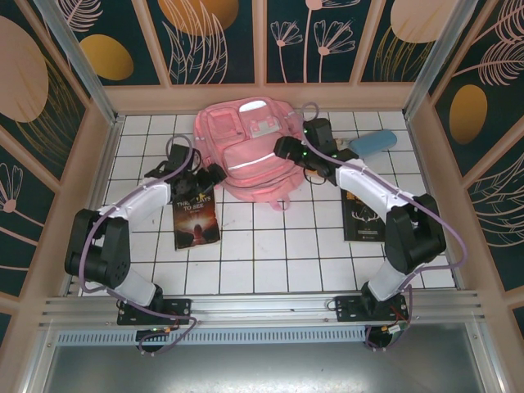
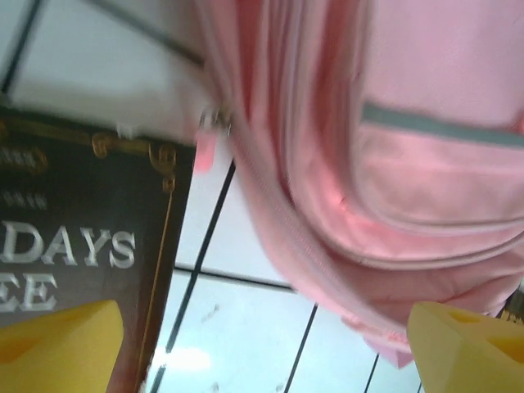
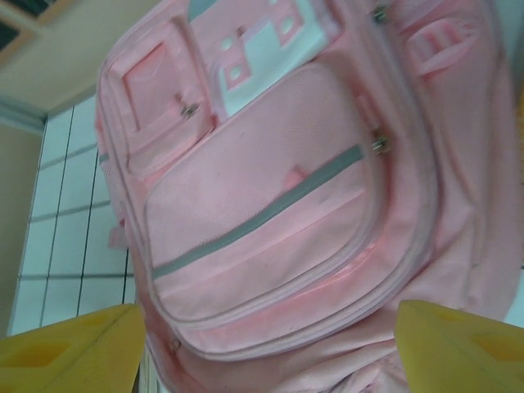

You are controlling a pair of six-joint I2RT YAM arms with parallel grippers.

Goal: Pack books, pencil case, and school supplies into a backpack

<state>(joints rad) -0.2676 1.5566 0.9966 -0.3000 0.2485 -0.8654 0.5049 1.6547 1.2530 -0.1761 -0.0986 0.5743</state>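
Left claw [image 2: 262,344] and right claw [image 3: 266,340], both released, flank the backpack [image 1: 246,160]; orange book [image 1: 196,219] beside left.

The white tiled table [image 1: 270,254], ruled with dark grid lines, carries several things that all lie flat on its surface. A pink backpack [image 1: 237,176] lies front-side up at 12 o'clock against the far edge, with a light blue pencil case [image 1: 375,142] at 2 o'clock, set at a slant and apart from the backpack. An orange-covered book [image 1: 196,225] lies at 9 o'clock, its far corner just beside the backpack's lower left edge, and a black booklet [image 1: 360,223] lies at 3 o'clock, well apart from the book across bare tiles.
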